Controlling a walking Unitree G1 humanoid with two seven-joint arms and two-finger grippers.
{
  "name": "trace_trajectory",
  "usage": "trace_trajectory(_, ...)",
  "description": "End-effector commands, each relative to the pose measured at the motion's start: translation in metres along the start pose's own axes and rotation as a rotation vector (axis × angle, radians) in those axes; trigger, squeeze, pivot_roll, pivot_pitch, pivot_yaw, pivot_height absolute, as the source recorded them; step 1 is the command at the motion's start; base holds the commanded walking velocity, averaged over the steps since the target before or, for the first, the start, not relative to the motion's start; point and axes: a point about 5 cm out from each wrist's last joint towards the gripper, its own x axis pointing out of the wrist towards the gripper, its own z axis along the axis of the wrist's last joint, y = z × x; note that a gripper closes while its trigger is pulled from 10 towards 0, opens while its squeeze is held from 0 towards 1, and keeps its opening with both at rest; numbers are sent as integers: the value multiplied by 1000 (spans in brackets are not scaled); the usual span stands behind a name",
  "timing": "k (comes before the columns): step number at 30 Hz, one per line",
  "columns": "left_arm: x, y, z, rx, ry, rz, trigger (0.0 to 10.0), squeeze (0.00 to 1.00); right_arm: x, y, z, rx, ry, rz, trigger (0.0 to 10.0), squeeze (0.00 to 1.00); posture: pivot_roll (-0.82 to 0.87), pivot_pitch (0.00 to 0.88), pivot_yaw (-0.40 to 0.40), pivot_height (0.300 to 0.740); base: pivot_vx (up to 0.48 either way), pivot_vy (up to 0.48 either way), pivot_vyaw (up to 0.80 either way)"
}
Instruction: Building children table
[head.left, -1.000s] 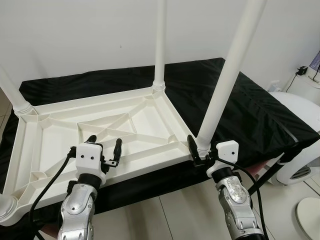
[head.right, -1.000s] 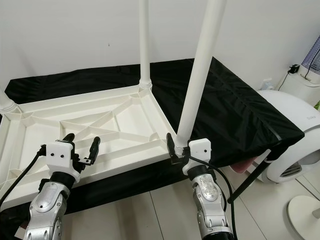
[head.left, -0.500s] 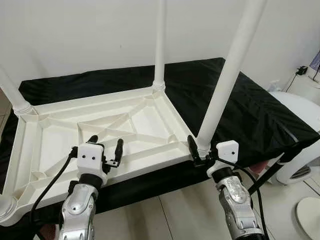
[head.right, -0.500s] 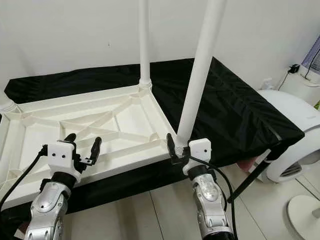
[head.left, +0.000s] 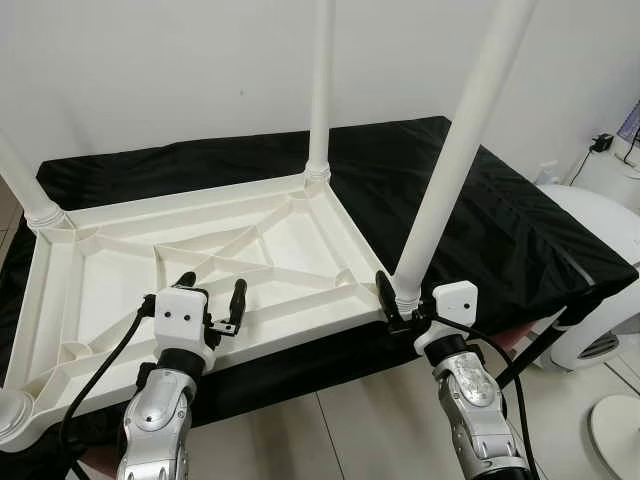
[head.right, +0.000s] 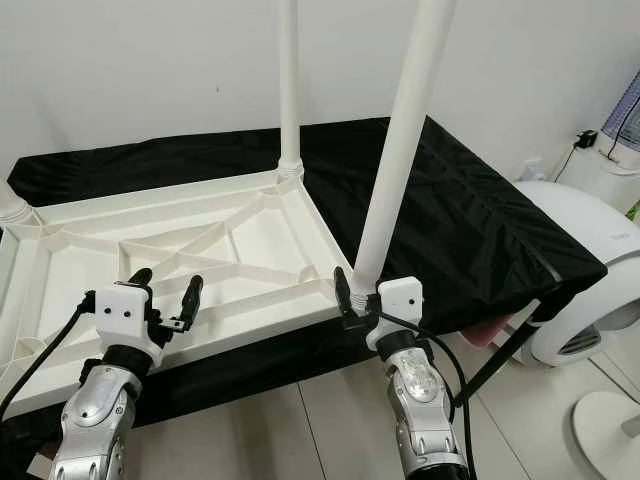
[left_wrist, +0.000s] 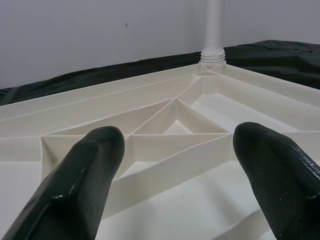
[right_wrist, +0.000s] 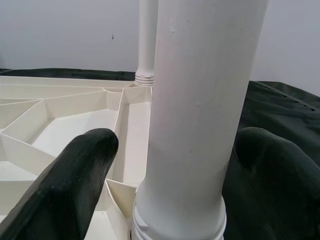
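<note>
Four legs appear seated in the upturned top (head.left: 200, 250), which lies on a black cloth (head.left: 480, 210); assembly looks nearly complete, with turning upright left. Right gripper (head.left: 398, 304) straddles the near right leg (head.left: 455, 160) at its threaded base, fingers apart, seemingly not clamped. Left gripper (head.left: 210, 300) hovers over the ribs, fingers spread, empty. Top is smooth white plastic, triangulated ribbing; legs round, tapered tubes.

Near table leg (head.left: 455, 155) and far leg (head.left: 320, 85): tops cut by frame edge. Leg base between right gripper (right_wrist: 165, 190) fingers; contact with pads not discernible. Tabletop (head.left: 190, 260) far-left leg, beyond left gripper (head.left: 210, 300) fingers, runs off frame.
</note>
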Motion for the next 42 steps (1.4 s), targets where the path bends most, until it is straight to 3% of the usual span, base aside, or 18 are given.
trace_trajectory(1,1,-5,1,-57,-12,150,10000,0,0,-2,-2,-7,14,-5,10000,0,-41,17,-4,740,0,0,0)
trace_trajectory(31,5,-9,3,-74,-24,118,10000,0,1,-3,-1,-12,14,-7,10000,0,-42,14,-4,740,0,0,0)
trace_trajectory(32,4,-10,3,-81,-26,109,10000,118,1,-3,-1,-12,14,-8,10000,0,-42,14,-4,740,0,0,0)
trace_trajectory(33,4,-10,3,-81,-26,109,10000,118,1,-3,-1,-12,14,-8,10000,0,-42,14,-4,740,0,0,0)
trace_trajectory(34,4,-11,3,-93,-29,99,10000,1000,1,-3,-1,-12,15,-9,10000,0,-42,15,-3,740,0,0,0)
trace_trajectory(42,5,-13,4,-97,-34,86,10000,1000,1,-3,-2,-12,16,-10,10000,0,-42,15,-3,740,0,0,0)
